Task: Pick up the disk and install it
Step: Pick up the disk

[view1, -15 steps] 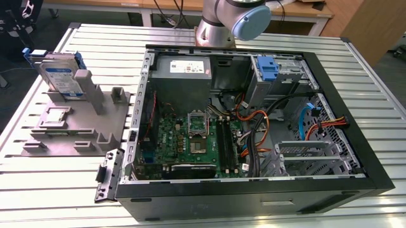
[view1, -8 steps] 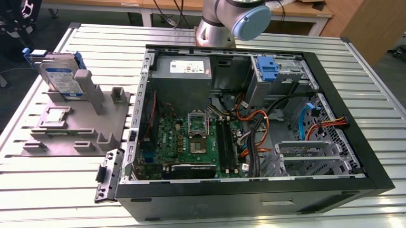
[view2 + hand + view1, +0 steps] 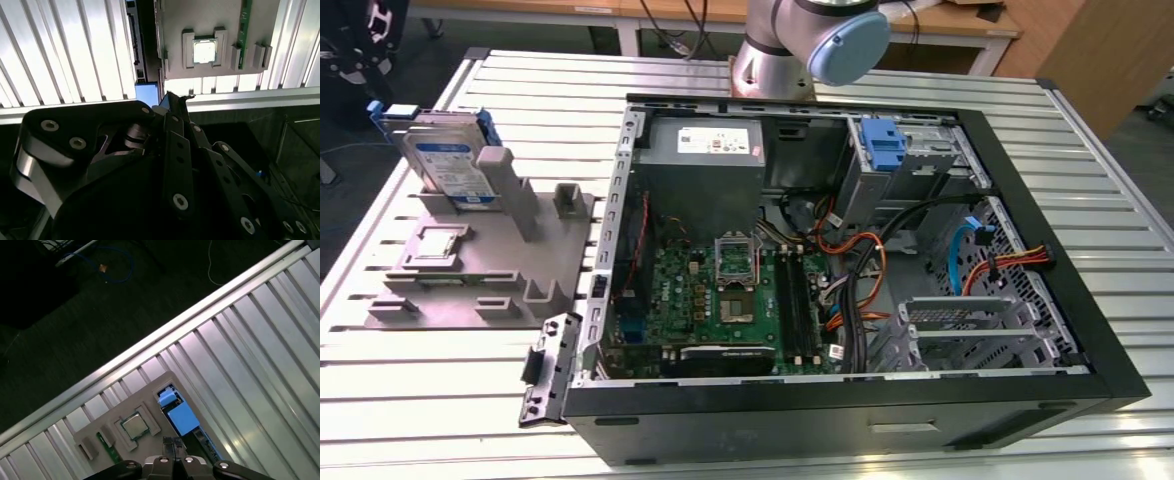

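The disk (image 3: 443, 160) stands on edge in a slot of the grey holder (image 3: 467, 250) on the table, at the exterior view's left, its white-and-blue label and blue carrier frame showing. In the first wrist view I look down on its blue carrier end (image 3: 177, 413), just beyond my gripper (image 3: 173, 444). The second wrist view shows the same blue end (image 3: 147, 94) close to the gripper (image 3: 172, 100). The fingertips are shut together, hold nothing, and hang above the holder beside the disk without touching it.
The open computer case (image 3: 854, 400) lies on the slatted table, with a grey power-supply box (image 3: 707, 145), a blue latch (image 3: 887, 150), cables and a metal drive cage (image 3: 974, 330). A processor chip (image 3: 132, 426) and a green memory stick (image 3: 112, 452) sit on the holder. The arm's base (image 3: 807, 40) stands behind the case.
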### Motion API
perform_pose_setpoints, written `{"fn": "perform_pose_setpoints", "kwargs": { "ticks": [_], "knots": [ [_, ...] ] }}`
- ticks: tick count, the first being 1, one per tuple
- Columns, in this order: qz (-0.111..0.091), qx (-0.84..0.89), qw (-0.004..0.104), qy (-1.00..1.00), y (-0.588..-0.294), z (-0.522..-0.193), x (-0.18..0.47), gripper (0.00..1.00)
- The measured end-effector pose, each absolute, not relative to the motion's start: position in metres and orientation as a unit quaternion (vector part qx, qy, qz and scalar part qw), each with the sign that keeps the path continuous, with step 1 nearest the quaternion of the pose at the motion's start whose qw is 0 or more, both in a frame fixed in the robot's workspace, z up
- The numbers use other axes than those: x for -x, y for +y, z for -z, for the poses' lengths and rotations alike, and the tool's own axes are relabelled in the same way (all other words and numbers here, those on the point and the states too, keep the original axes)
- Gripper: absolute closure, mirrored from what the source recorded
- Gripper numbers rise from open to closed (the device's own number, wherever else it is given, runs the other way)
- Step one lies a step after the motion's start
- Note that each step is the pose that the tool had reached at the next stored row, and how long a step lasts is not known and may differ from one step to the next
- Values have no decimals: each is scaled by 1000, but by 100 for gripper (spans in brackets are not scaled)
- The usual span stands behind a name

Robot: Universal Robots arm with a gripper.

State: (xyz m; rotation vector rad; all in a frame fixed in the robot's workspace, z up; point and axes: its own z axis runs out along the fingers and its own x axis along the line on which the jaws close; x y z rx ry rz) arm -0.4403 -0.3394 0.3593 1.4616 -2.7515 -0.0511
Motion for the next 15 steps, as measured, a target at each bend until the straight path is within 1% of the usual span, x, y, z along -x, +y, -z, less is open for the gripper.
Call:
{"fn": "perform_pose_setpoints", "kwargs": {
  "ticks": [2, 3, 4, 6, 7, 8, 9, 11, 12, 14, 15],
  "knots": [
    [16, -479, 12, -877, -339, -357, 440, 89],
    [16, -486, 13, -874, -339, -356, 440, 83],
    [16, -494, 13, -869, -339, -356, 440, 83],
    [16, -510, 13, -860, -339, -354, 440, 71],
    [15, -518, 13, -855, -339, -353, 440, 71],
    [15, -525, 13, -851, -339, -351, 440, 65],
    [15, -533, 13, -846, -339, -350, 440, 65],
    [15, -548, 14, -836, -339, -348, 440, 53],
    [15, -552, 14, -834, -339, -346, 440, 53],
    [14, -554, 13, -832, -338, -344, 442, 42],
    [14, -555, 12, -832, -337, -342, 442, 42]
  ]
}}
